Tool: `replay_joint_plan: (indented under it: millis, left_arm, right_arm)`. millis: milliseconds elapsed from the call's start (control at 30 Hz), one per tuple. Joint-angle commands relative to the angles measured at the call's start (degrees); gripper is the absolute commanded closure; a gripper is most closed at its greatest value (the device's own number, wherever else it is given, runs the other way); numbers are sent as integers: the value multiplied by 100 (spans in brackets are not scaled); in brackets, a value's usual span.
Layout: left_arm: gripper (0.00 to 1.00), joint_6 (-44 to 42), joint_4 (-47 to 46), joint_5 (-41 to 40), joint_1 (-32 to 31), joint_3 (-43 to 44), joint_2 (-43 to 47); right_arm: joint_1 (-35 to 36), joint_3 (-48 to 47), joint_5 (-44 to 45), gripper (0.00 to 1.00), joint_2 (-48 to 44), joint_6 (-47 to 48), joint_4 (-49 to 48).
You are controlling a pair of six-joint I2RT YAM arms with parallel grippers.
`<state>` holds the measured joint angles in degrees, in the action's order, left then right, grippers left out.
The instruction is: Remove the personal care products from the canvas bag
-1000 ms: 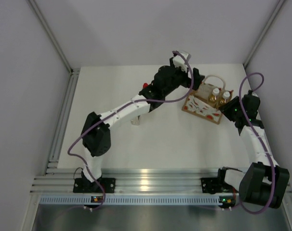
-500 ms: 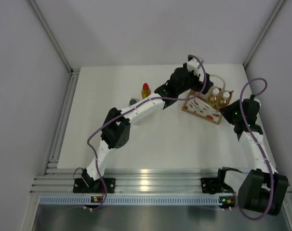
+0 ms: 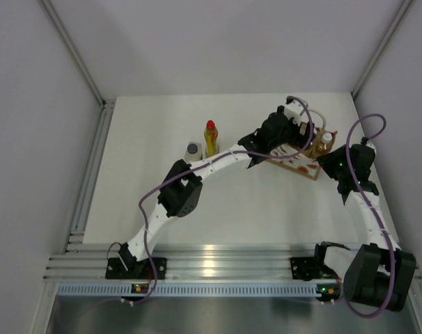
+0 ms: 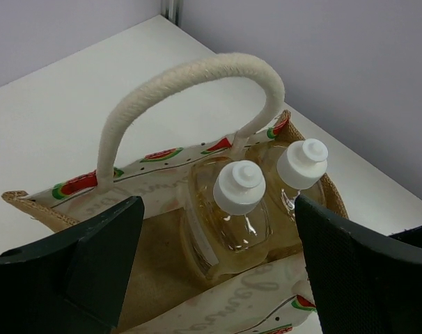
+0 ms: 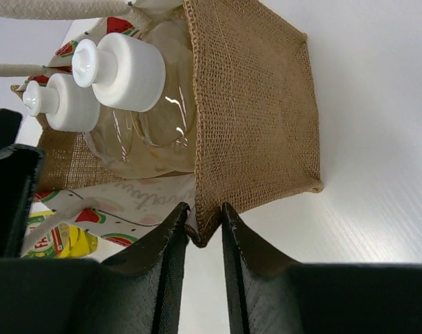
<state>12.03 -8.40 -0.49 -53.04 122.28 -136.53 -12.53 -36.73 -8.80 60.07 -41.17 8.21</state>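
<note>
The canvas bag point(image 3: 301, 164) stands at the back right of the table. Two amber bottles with white caps point(image 4: 240, 189) point(image 4: 301, 163) stand inside it, under the looped white handle point(image 4: 190, 75). My left gripper point(image 3: 300, 134) hovers open over the bag mouth, its fingers point(image 4: 92, 257) either side of the nearer bottle and touching nothing. My right gripper point(image 5: 204, 224) is shut on the bag's burlap point(image 5: 253, 118) corner edge. A yellow bottle with a red cap point(image 3: 211, 137) and a bottle with a dark grey cap point(image 3: 193, 149) stand on the table left of the bag.
The right wall point(image 3: 399, 104) runs close behind the bag and my right arm point(image 3: 368, 209). My left arm point(image 3: 197, 174) stretches diagonally across the table, passing just in front of the two standing bottles. An aluminium rail point(image 3: 218, 264) borders the near edge.
My left arm has swung right, away from the yellow and grey-capped bottles, and its gripper now sits over the bag. The right gripper has kept its pinch on the bag.
</note>
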Motion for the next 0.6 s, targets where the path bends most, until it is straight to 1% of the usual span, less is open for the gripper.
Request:
replay_joint_plan:
  millis: [0,200,433,567]
  left_arm:
    - [7,-210,-162,-381,-58,349,-128]
    - [9,-148,-170,-513,-110,586,-409]
    - [12,-597,-434,-1066,-321,833,-726]
    - [14,-588,-601,-1102,-330,841,-840]
  right_arm:
    - [-39,105,27,78,-66,-32,-241]
    - [-47,87,1,78,-110,47,-241]
    - [-56,43,-96,78,-101,30,-232]
    - [-47,34,-131,78,-92,3,-232]
